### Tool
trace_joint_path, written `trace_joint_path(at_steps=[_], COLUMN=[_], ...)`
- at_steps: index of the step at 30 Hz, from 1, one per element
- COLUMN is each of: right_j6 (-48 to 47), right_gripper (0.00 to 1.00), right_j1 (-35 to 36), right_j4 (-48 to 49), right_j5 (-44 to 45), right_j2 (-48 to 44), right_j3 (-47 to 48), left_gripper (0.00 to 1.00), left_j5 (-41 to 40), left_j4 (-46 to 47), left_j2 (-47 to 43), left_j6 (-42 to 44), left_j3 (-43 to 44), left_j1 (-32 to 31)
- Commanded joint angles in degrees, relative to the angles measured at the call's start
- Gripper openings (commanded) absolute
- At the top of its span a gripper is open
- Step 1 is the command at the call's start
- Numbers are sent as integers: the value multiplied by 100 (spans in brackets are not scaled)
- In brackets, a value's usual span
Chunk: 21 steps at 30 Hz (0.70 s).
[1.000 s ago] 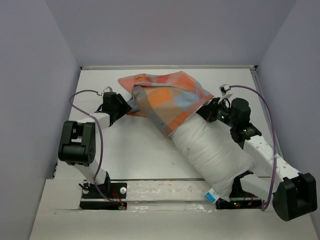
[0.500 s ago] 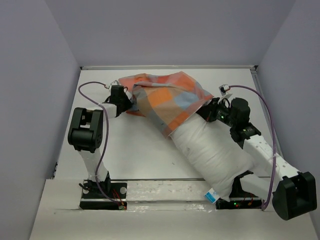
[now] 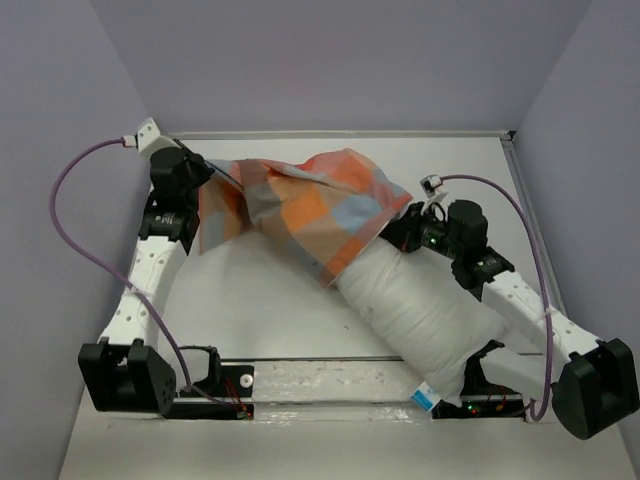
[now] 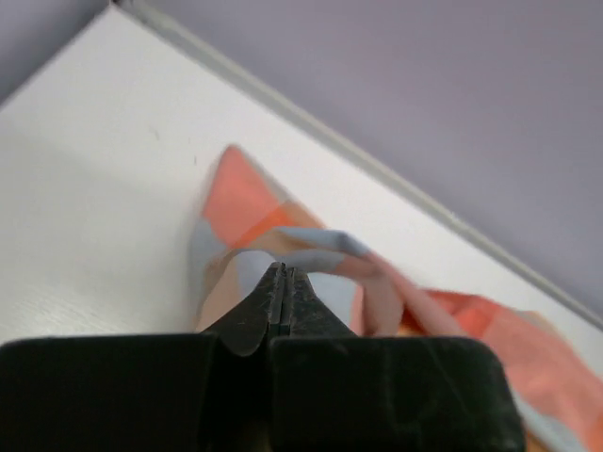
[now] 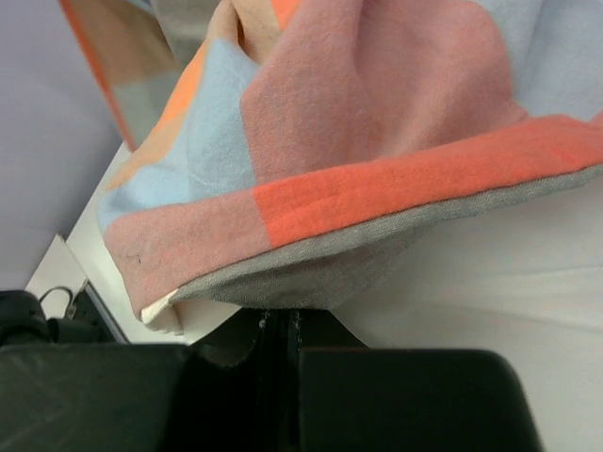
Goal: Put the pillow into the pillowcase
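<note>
I'd call this job well short of half done. The pillowcase point(image 3: 310, 210) covers only the far end of the pillow point(image 3: 420, 310). Most of the pillow lies bare on the desk point(image 3: 270, 310), running diagonally down to its tagged near corner. My left end effector point(image 3: 195, 172), well off to the left of the pillow's far end, is pinched together on a corner of the pillowcase, holding it raised and stretched away from the pillow. My right end effector point(image 3: 398, 232) sits against the pillow's right flank, jaws together on the pillowcase's open edge. What's left, as I read it, is to work that mouth down the pillow's whole length.
</note>
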Motion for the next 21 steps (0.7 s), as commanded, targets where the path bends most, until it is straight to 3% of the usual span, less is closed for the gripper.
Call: trace_joint_path(at_steps=[1,5,8,9,10,12,17,19,20,21], right_j6=[-202,-177,-343,-361,-326,-344,-502,-519,-519,-511], right_gripper=[0,0,0,0,0,0,0,0,0,0], right_j1=[926,1112,1112,1112,1112,1112,1112,999,937,867], right_j4=[-424,-609,-1029,-1084,-1085,-1059,-1041,-1041,-1032,-1032], right_j5=[-120,-93,319,425,531,794,1208,1253,1270,1261], right_j2=[-129,-401,-342,-245,-148,80,782,1020,1091,1196], right_j3=[287,173,383,471,603,753,1289,1526,1649,1685], left_gripper=[0,0,46,71,78,85,85,83,83,83], left_j5=[-764,-845,-239,-38,182,334,-437,-658,-964,-1489], left_j4=[-455,-965,-1763,-1835,-1906,-1767,-1406,-994,-818,-564], left_j2=[-736,-38,1150,1353,1494,1496,243,-530,-787,-1199], left_j6=[634,1082,1206,1189,1146,1075,1242,1120,1049,953], left_j3=[927,1850,2815,2914,2959,2785,1854,1037,408,-68], left_j1=[-7,10,45,45,37,-191,-1568,-2798,-3725,-4221])
